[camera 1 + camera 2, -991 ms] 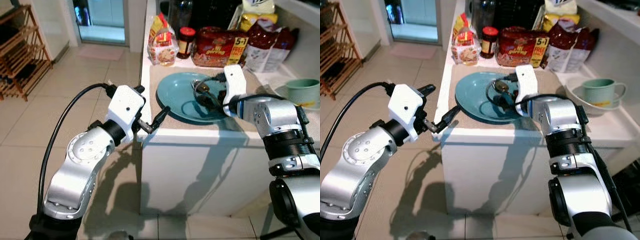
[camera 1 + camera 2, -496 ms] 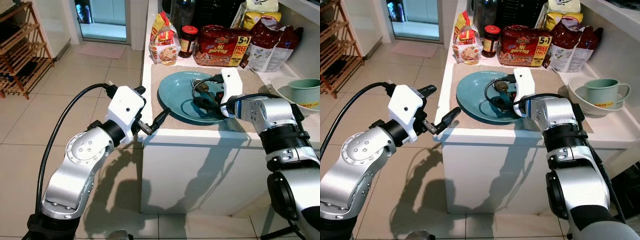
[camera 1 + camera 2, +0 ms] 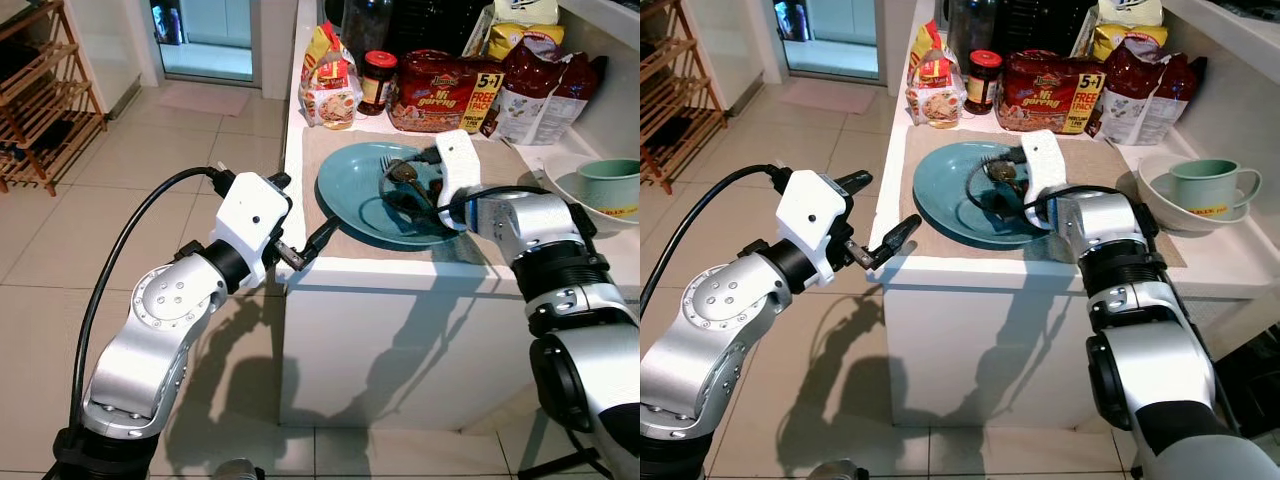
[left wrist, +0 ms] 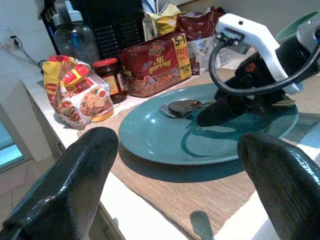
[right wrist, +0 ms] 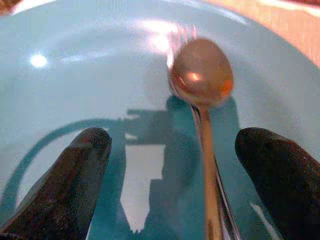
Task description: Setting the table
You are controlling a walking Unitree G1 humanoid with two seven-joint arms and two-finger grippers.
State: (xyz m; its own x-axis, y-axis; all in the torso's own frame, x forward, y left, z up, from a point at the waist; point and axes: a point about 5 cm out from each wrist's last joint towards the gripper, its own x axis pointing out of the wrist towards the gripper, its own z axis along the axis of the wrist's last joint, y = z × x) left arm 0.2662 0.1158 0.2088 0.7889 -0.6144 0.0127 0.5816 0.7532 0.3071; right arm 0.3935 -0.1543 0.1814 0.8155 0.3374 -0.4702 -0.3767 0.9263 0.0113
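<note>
Our right gripper (image 5: 165, 165) has slid a little up the blue plate (image 3: 350, 205) at frame centre, jaws wide and empty around the spoon (image 5: 202, 80) and fork (image 4: 167, 110) lying there, while our left gripper (image 3: 305, 245) waits open by the bench (image 3: 400, 275), so the pick-up comes next.

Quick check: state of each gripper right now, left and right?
Left gripper: open, holding nothing, at the counter edge beside the teal plate.
Right gripper: open over the plate, fingers either side of the spoon, not gripping it.
</note>
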